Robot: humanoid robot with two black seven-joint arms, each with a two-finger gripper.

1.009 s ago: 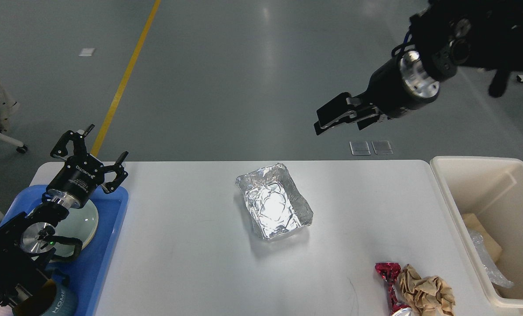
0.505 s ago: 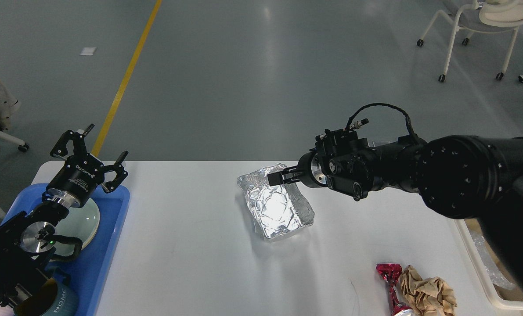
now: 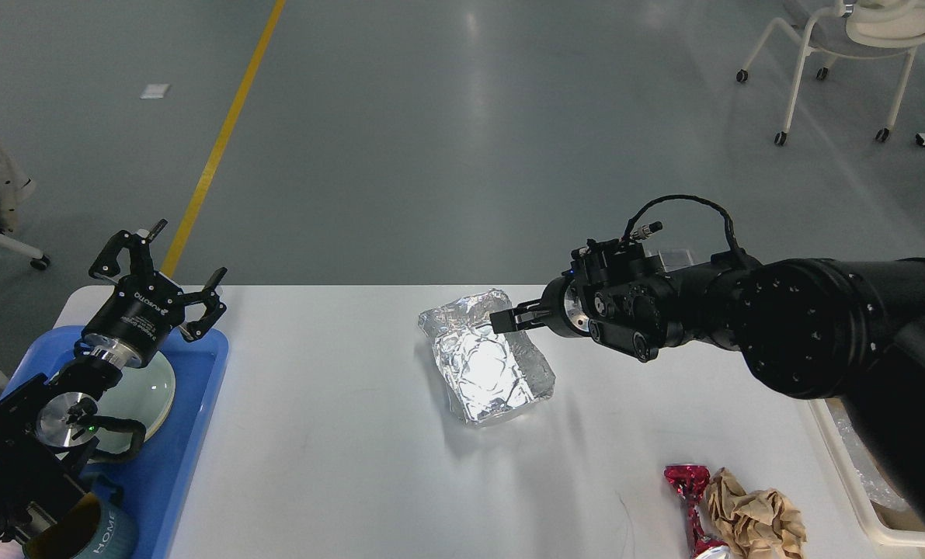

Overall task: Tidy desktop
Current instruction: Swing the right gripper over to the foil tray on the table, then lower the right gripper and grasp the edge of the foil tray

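Observation:
The desktop point(image 3: 338, 435) is a wide white-grey tabletop. A crumpled silver foil tray point(image 3: 485, 373) lies at its middle. My right gripper point(image 3: 509, 319) reaches in from the right, with its tip at the foil tray's far right rim. Its dark fingers read as one narrow piece, so I cannot tell them apart. A crushed red can point(image 3: 691, 505) and a ball of crumpled brown paper point(image 3: 757, 520) lie at the front right. My left gripper point(image 3: 167, 268) is open and empty above the far end of the blue tray point(image 3: 190, 435).
The blue tray at the left holds a pale green plate point(image 3: 140, 396) and a teal mug point(image 3: 101, 536). A cream bin point(image 3: 858, 497) stands off the table's right edge, mostly hidden by my right arm. A wheeled chair point(image 3: 843, 39) stands on the floor far right.
My right arm swung down from high at the right to the foil tray, then drew its tip back slightly to the right along the tray's rim. The left arm has not moved.

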